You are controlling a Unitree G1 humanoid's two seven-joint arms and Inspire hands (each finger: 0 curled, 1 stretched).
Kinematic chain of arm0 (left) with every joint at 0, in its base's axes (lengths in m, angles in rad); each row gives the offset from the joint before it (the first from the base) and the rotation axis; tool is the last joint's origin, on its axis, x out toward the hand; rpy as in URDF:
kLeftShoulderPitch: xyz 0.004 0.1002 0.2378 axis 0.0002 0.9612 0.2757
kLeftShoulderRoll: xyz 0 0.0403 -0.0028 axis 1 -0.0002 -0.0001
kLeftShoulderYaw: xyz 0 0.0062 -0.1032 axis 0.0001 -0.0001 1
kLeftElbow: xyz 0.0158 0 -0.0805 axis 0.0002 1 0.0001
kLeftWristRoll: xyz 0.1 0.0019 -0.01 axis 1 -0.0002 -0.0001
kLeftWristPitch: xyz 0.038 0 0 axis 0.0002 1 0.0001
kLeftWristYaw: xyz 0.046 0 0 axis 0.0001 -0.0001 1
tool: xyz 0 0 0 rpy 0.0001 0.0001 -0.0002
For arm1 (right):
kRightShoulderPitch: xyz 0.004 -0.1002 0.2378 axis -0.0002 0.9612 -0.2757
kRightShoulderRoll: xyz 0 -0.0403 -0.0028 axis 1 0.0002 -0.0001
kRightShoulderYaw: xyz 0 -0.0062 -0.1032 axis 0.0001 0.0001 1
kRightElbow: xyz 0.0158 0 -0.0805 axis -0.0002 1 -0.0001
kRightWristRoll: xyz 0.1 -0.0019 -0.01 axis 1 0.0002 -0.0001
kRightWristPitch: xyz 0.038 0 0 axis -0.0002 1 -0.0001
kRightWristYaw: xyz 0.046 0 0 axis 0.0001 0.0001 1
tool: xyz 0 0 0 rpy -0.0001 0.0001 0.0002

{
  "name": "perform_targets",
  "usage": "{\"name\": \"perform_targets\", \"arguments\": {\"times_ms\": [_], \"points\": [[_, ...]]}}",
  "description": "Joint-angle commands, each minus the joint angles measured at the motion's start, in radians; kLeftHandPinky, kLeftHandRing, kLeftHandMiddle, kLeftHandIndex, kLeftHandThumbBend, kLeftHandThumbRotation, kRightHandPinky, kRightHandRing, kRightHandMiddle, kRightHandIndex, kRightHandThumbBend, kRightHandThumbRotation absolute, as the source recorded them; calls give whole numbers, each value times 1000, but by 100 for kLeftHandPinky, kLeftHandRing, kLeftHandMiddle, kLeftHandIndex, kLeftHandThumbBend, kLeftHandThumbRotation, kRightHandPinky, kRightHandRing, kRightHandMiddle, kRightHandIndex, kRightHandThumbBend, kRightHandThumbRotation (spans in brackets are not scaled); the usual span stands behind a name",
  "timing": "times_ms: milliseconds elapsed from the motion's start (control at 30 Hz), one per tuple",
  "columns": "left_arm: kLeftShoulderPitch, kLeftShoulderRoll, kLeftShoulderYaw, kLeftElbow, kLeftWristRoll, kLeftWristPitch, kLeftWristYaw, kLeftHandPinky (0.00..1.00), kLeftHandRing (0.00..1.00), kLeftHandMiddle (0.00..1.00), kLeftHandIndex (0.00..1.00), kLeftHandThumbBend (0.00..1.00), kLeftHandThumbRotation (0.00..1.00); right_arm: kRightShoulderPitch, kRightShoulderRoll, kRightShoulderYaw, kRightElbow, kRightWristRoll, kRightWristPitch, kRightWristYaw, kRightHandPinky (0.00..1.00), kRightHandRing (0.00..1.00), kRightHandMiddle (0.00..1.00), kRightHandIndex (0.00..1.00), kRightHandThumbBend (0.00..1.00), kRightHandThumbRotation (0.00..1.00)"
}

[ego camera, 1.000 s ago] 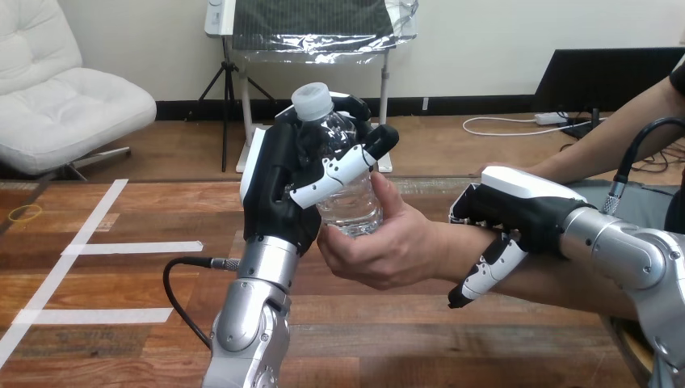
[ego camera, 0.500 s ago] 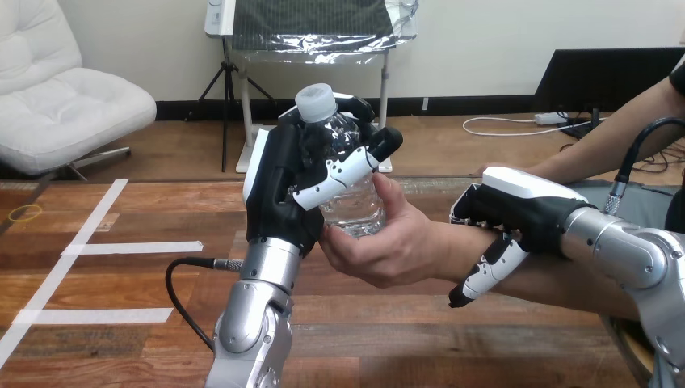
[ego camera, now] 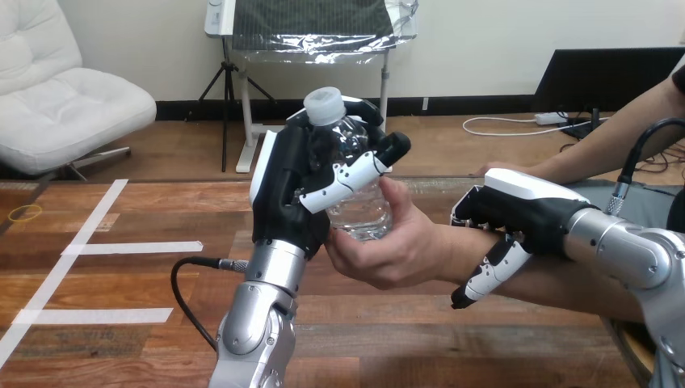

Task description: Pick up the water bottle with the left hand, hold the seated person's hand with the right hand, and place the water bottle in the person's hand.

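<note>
Raised left hand [ego camera: 287,194] grips water bottle [ego camera: 363,212]; right hand [ego camera: 525,210] clasps person's wrist [ego camera: 451,244].

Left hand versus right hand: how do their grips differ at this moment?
Left hand stands upright, fingers curled round the water bottle; right hand lies palm-down, wrapped over the person's wrist. Left hand sits higher than right hand. Both are closed on something.
</note>
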Motion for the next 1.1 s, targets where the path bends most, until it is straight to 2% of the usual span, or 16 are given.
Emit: {"name": "perform_targets", "arguments": {"times_ms": [0,100,200,400,467,567,600,667,700,867,1067], "points": [[-9,-126,-48,-5,-21,3,-60,30,36,43,47,71,0,-11,9,-8,-48,33,-13,12,26,33,42,52,79,18],[-2,-110,-55,-19,-18,8,-74,32,40,47,52,70,0,-9,1,-9,-52,40,-9,25,30,37,46,55,78,20],[8,-94,-61,-39,2,15,-71,38,46,55,59,70,8,-5,-7,-14,-58,51,-3,41,34,41,50,58,79,24],[25,-63,-67,-75,67,7,-43,48,57,64,68,73,32,1,-28,-18,-61,70,-3,72,39,47,58,65,80,33],[28,-57,-65,-82,84,5,-38,52,62,68,72,76,43,4,-33,-21,-65,76,-1,79,42,51,62,68,82,39],[31,-47,-60,-93,107,2,-31,57,67,72,75,80,52,10,-39,-27,-69,89,-2,92,46,55,66,71,84,46],[38,-40,-57,-106,118,6,-25,63,73,76,78,83,61,18,-45,-32,-74,98,-3,96,51,60,70,74,88,53],[46,-29,-52,-126,129,8,-18,66,75,77,79,84,64,29,-53,-40,-82,112,-3,102,52,62,71,75,89,55],[49,-25,-50,-132,132,8,-16,73,79,79,80,86,70,33,-56,-42,-84,117,-2,105,56,66,74,78,92,60],[62,-18,-40,-149,136,5,-16,82,83,82,81,89,78,46,-64,-51,-83,136,-14,107,63,73,79,83,95,66],[80,-16,-31,-177,130,7,-16,84,85,84,81,91,87,59,-74,-66,-92,163,0,126,68,81,86,88,99,72]]}}
